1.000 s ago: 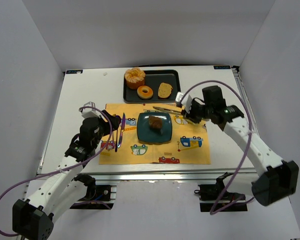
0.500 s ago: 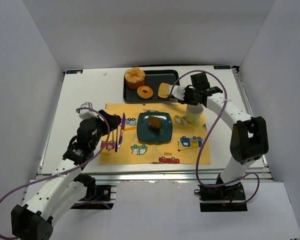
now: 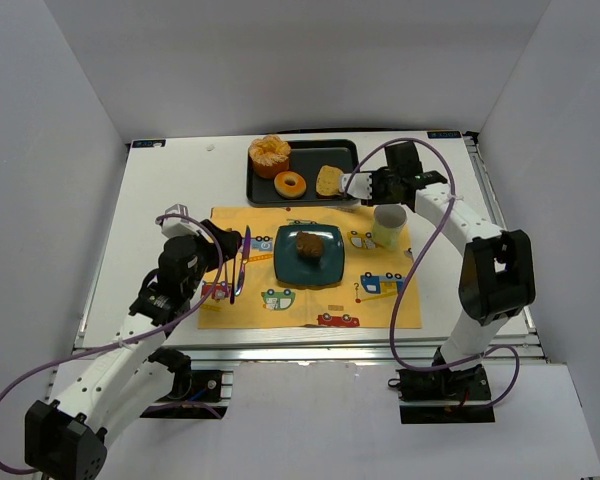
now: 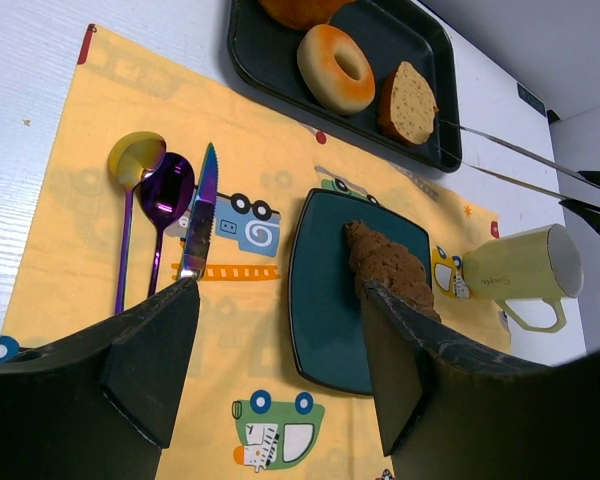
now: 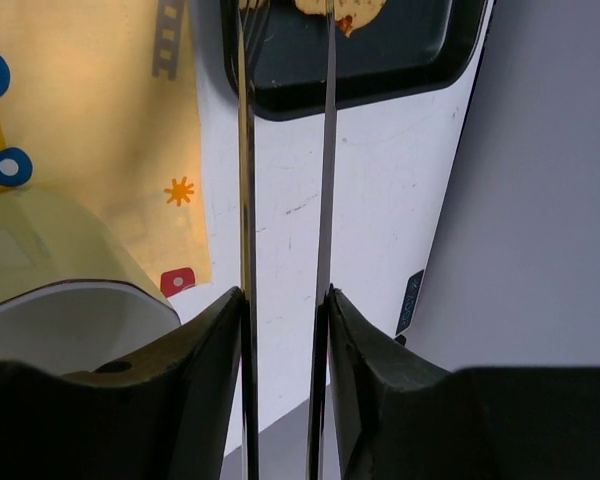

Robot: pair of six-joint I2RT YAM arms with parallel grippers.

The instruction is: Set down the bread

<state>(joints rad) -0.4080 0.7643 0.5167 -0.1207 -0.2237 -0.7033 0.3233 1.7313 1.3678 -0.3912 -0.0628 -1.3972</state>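
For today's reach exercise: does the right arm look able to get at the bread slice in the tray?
Likely yes: the right pincer grips tongs whose tips reach the bread; nothing lies between.

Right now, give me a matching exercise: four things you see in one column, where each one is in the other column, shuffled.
1 bread
2 mug
3 knife
4 tongs

A in the right gripper
B left of the plate
C on the tray
D right of the plate

Pairs: 1-C, 2-D, 3-B, 4-A
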